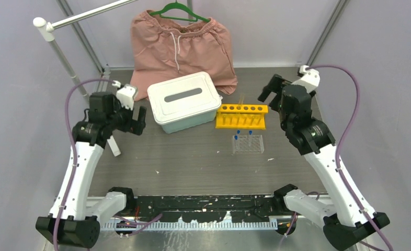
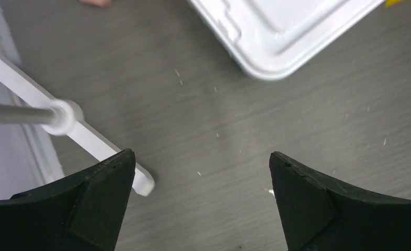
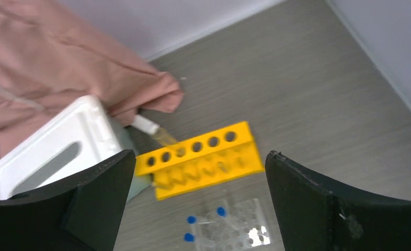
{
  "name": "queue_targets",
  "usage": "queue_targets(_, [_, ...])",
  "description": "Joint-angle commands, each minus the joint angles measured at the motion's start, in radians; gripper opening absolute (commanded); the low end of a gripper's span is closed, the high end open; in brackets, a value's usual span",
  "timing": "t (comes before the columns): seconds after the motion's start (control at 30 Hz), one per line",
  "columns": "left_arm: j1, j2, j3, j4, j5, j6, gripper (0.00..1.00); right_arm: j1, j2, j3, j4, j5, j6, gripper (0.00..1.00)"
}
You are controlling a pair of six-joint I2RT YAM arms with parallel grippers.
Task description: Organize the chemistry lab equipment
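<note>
The yellow tube rack (image 1: 241, 116) (image 3: 203, 159) stands right of the bin, and a thin pale stick (image 1: 241, 99) (image 3: 153, 129) leans at its back. Just in front of it is the clear tube rack (image 1: 248, 144) (image 3: 240, 230), holding small blue-capped tubes (image 1: 249, 133) (image 3: 221, 211). My right gripper (image 1: 270, 90) (image 3: 199, 155) hangs open and empty above and behind the racks. Left of the bin, my left gripper (image 1: 136, 121) (image 2: 201, 157) is open over bare table with nothing between its fingers. No other lab equipment shows.
A teal bin with a white lid (image 1: 184, 101) (image 2: 282, 31) (image 3: 52, 151) sits mid-table. Pink shorts (image 1: 180, 44) (image 3: 62, 68) hang on a green hanger behind it. A white stand foot (image 1: 113, 146) (image 2: 96, 140) and metal pole (image 1: 67, 65) lie by the left arm.
</note>
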Motion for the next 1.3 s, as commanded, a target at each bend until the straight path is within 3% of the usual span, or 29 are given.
queue_targets(0.0, [0.008, -0.034, -0.199, 0.141, 0.006, 0.002, 1.0, -0.089, -0.041, -0.217, 0.012, 0.242, 0.09, 1.0])
queue_targets(0.13, [0.017, -0.073, -0.362, 0.272, 0.011, -0.017, 1.0, -0.19, -0.182, -0.505, 0.255, 0.247, 0.098, 1.0])
queue_targets(0.33, [0.023, -0.04, -0.512, 0.472, -0.016, -0.017, 1.0, -0.198, -0.224, -0.81, 0.662, 0.406, -0.015, 1.0])
queue_targets(0.53, [0.032, 0.093, -0.592, 0.773, -0.027, -0.084, 1.0, -0.235, -0.02, -0.855, 0.895, 0.506, -0.084, 1.0])
queue_targets(0.67, [0.032, 0.227, -0.611, 0.957, -0.032, -0.132, 1.0, -0.291, 0.109, -0.898, 1.104, 0.494, -0.145, 1.0])
queue_targets(1.03, [0.032, 0.411, -0.713, 1.405, -0.033, -0.148, 1.0, -0.32, 0.372, -0.907, 1.366, 0.406, -0.209, 1.0])
queue_targets(1.27, [0.033, 0.405, -0.731, 1.451, -0.089, -0.136, 1.0, -0.322, 0.451, -0.93, 1.501, 0.355, -0.232, 1.0])
